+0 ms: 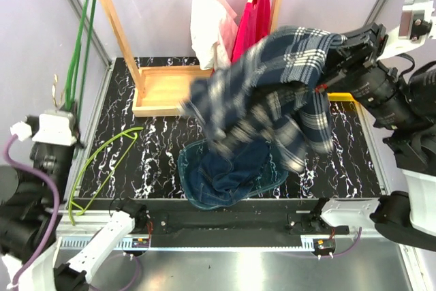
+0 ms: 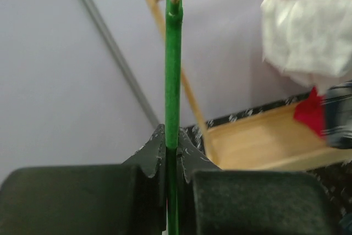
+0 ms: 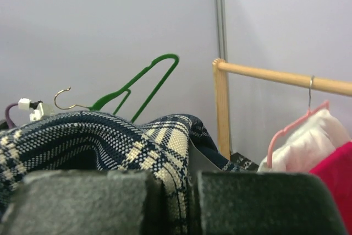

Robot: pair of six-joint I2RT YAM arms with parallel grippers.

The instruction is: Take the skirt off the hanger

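Left pincer (image 2: 172, 157) tight on green hanger (image 2: 173, 81), right pincer (image 3: 177, 188) tight on plaid garment (image 3: 82, 136)

The skirt (image 1: 206, 22) on the pale wooden rack (image 1: 117, 28) is white with a faint pink tint, and its hanger (image 3: 290, 126) is pale pink. Beside it on the rack, the shirt (image 1: 253, 18) is bright red. In front of the rack, the plaid garment (image 1: 286, 80) is dark blue checked with white. The wire hanger (image 2: 173, 70) is green. Under the rack, the bench (image 1: 157, 134) is black, veined white.
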